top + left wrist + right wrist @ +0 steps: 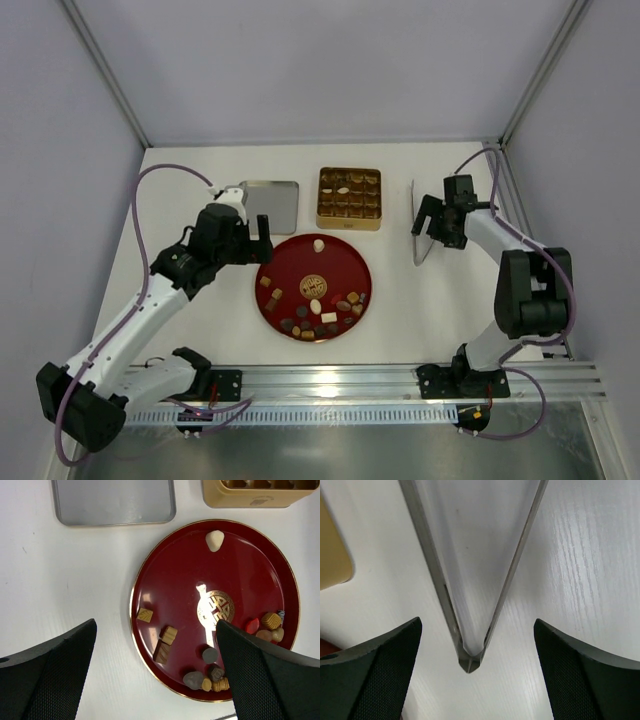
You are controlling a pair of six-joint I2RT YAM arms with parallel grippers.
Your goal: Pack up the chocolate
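Many chocolates [168, 634] on red plate [240, 565]; left hand [156, 630] spread, empty: short of lone cream piece [215, 540]; right hand [477, 622] apart, seemingly off metal tongs [475, 555].

- Round red plate [340, 262] at the middle of the white table [420, 320].
- Square gold gridded tin [349, 222] just behind the plate.
- Flat grey lid [272, 206] left of the tin.
- V-shaped metal tongs to the right.

Narrow gap between plate [340, 262] and tin [349, 222]
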